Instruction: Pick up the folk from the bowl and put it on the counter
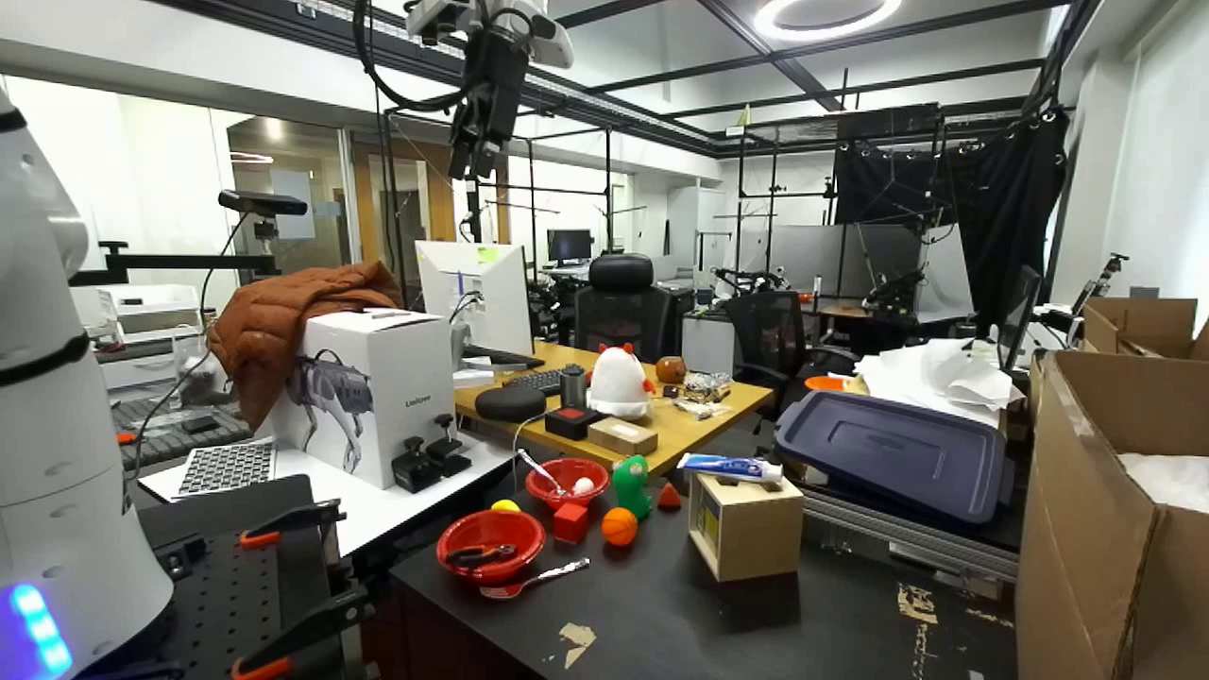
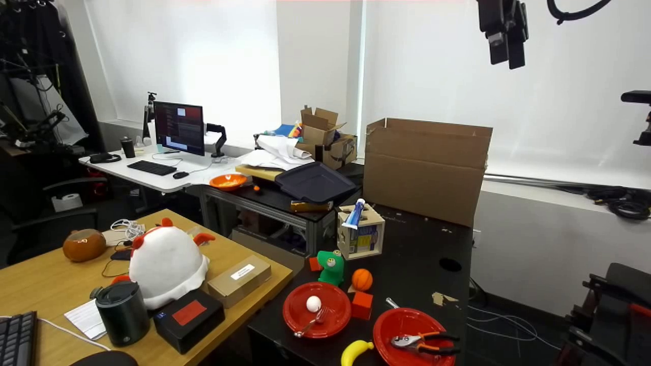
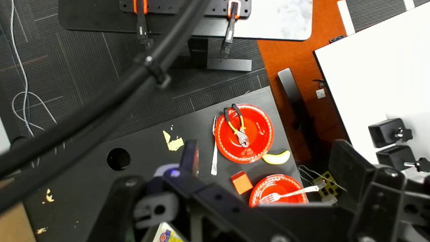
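Note:
The silvery fork [image 3: 291,194] lies in a red bowl [image 3: 279,181]; its handle sticks out over the rim. The fork [image 1: 538,469] and its bowl [image 1: 599,475] show in an exterior view, and the fork [image 2: 310,325] beside a white egg [image 2: 313,304] in an exterior view. The black counter [image 1: 661,623] is under the bowl. A second fork [image 3: 214,151] lies on the counter against another red bowl [image 3: 265,134]. My gripper [image 3: 268,158] is open and empty. It hangs high above the counter in both exterior views [image 1: 475,162] [image 2: 507,57]. The gripper hides the bowl's lower part in the wrist view.
The other bowl holds pliers [image 2: 424,342]. A red block [image 2: 362,305], a banana [image 2: 356,351], an orange ball [image 2: 362,279] and a green toy [image 2: 331,267] stand near the bowls. A wooden box [image 1: 756,543] carries a toothpaste tube [image 1: 727,467]. A cardboard box [image 2: 424,178] stands behind.

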Motion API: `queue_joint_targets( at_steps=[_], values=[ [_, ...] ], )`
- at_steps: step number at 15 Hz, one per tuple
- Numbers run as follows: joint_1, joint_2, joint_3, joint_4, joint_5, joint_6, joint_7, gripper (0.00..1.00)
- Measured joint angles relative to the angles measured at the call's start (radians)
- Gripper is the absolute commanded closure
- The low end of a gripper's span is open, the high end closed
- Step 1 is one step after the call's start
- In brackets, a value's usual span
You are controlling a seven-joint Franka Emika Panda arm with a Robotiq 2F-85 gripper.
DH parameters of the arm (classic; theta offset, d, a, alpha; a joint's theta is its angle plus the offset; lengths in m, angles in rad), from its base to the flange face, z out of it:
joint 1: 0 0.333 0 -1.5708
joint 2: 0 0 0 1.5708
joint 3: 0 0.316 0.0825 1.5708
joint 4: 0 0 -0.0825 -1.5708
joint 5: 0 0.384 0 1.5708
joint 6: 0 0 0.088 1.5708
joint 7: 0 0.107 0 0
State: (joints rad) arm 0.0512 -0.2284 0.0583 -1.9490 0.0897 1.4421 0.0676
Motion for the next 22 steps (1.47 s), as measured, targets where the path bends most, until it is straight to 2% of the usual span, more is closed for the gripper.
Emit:
queue_joint_targets(
  at_steps=[5, 9, 17, 22],
  values=[
    [0.000, 0.018, 0.000, -0.001, -0.001, 0.024, 0.000, 0.00],
    [0.001, 0.078, 0.008, -0.015, -0.001, 0.130, 0.000, 0.00],
    [0.034, 0.296, 0.035, -0.038, 0.002, 0.375, 0.000, 0.00],
    [0.063, 0.453, 0.055, 0.007, 0.023, 0.473, 0.000, 0.00]
  ],
)
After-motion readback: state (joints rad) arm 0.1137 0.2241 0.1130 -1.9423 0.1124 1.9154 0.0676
